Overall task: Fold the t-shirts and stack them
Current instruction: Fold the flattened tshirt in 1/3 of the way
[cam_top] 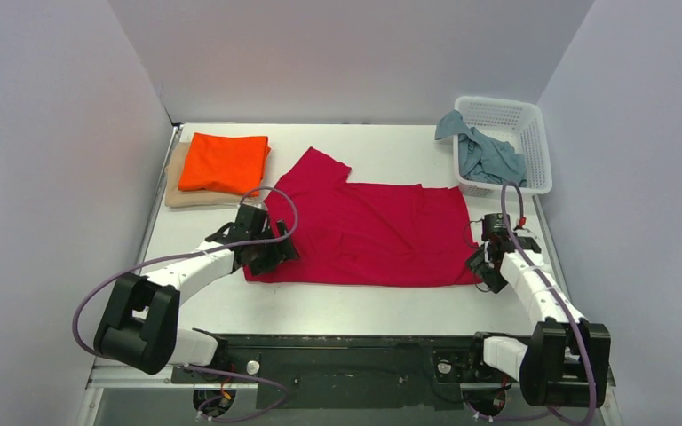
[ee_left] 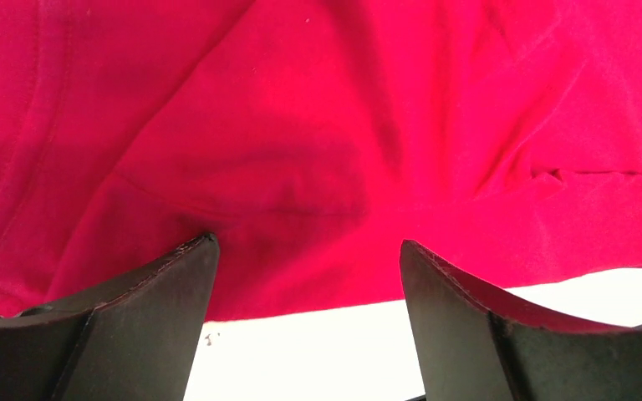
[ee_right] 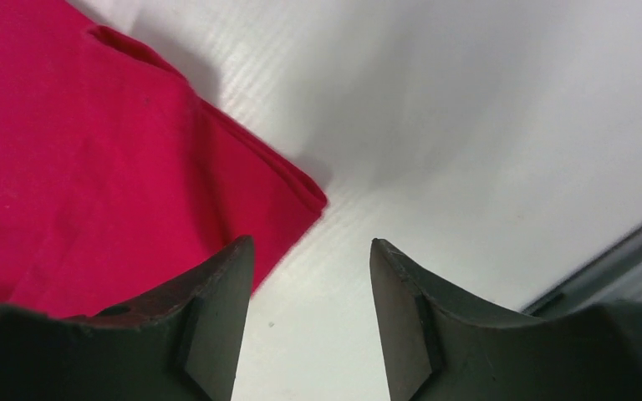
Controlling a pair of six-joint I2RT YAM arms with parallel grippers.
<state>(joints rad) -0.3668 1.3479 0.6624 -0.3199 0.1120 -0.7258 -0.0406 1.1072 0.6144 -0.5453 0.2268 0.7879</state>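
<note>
A crimson red t-shirt (cam_top: 364,235) lies spread and wrinkled mid-table, one sleeve pointing to the back left. My left gripper (cam_top: 271,255) is open at its near-left corner. In the left wrist view the left gripper (ee_left: 309,242) has the red cloth (ee_left: 343,125) beneath and nothing held. My right gripper (cam_top: 482,263) is open beside the near-right corner. The right wrist view shows the right gripper (ee_right: 311,242) with the red corner (ee_right: 92,167) just ahead of its fingers. A folded orange shirt (cam_top: 224,162) rests on a folded beige one (cam_top: 178,193). A grey-blue shirt (cam_top: 488,156) hangs out of the basket.
The white lattice basket (cam_top: 533,120) stands at the back right corner. Grey walls close in the table on the left, back and right. A black rail (cam_top: 346,355) with both arm bases runs along the near edge. The white table (cam_top: 364,306) shows in front of the red shirt.
</note>
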